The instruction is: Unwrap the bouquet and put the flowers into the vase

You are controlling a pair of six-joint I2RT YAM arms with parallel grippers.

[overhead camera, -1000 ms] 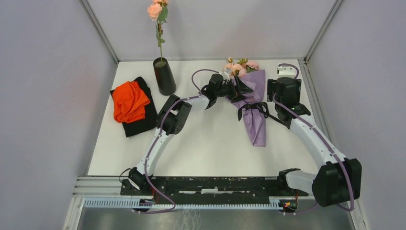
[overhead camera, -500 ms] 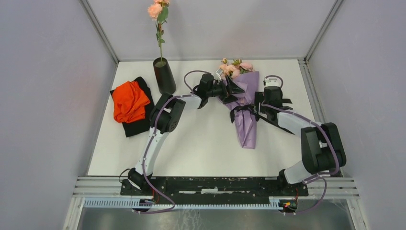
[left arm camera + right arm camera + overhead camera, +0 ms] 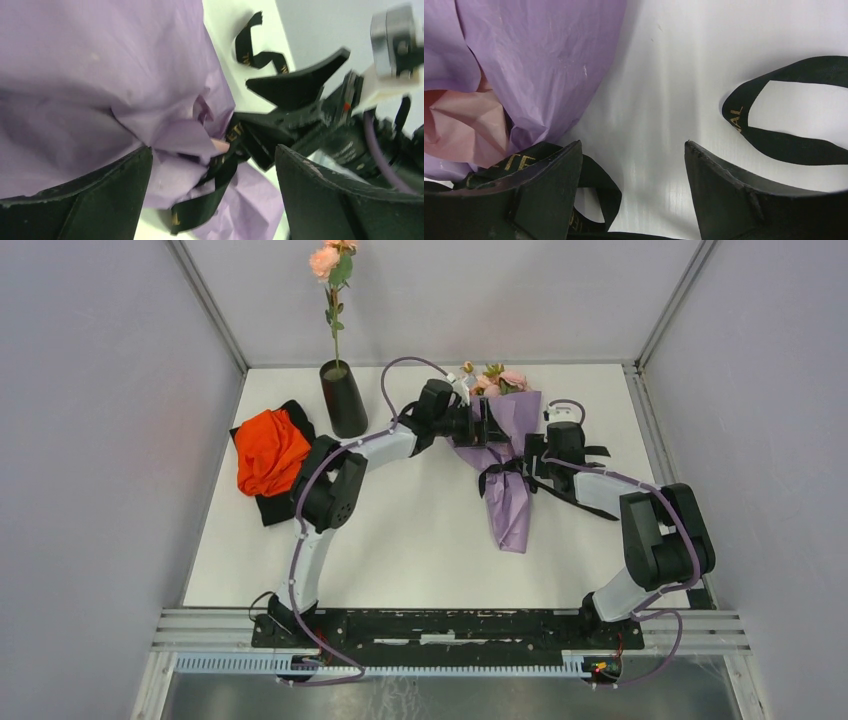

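- On the far right part of the table (image 3: 420, 540) the bouquet (image 3: 512, 510) lies flat, wrapped and tied. Its long axis runs from the far edge toward the near edge, tail end nearest the arm bases.
- Flowers (image 3: 497, 380): the heads show beyond the open mouth of the lilac paper (image 3: 539, 65) at the far end. A single rose (image 3: 325, 260) stands in the vase (image 3: 343, 400), well apart to the left.
- Black ribbon (image 3: 508, 470): it girds the waist of the wrap about midway along, with tails and a loop trailing on the table to the right.
- Left gripper (image 3: 488, 426): jaws wide apart, nothing held. It reaches in from the left over the upper wrap; its wrist view shows the paper and the knot between the fingers.
- Right gripper (image 3: 532, 454): jaws well apart, nothing held. It sits at the bouquet's right flank at waist level, with bare table between the fingers, a ribbon band by one finger and the loop beyond the other.
- Judgement: the knot lies between the two grippers, across the long axis. The right arm is nearer the loose tails and better placed to pull one; the left is placed to steady the wrap.
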